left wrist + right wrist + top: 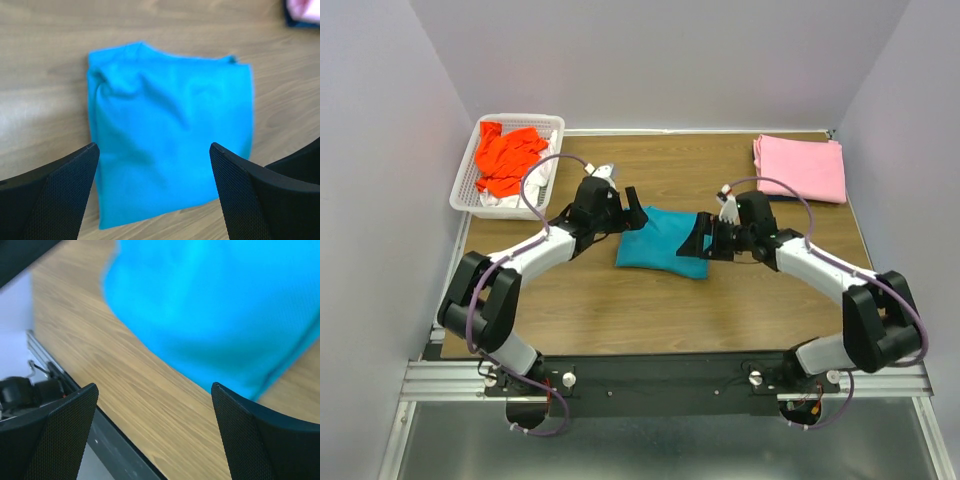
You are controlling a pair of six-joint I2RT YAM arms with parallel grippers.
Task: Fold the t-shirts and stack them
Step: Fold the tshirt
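Observation:
A folded teal t-shirt lies mid-table, seen close up as a rough rectangle in the left wrist view and blurred in the right wrist view. My left gripper hovers open at its left edge, nothing between the fingers. At the shirt's right edge my right gripper is open too and empty, fingers above the cloth. A folded pink t-shirt rests at the back right. An orange-red t-shirt lies crumpled over a white one in the basket.
The white lattice basket stands at the table's back left corner. Grey walls close in the table on three sides. The black rail and metal frame run along the near edge.

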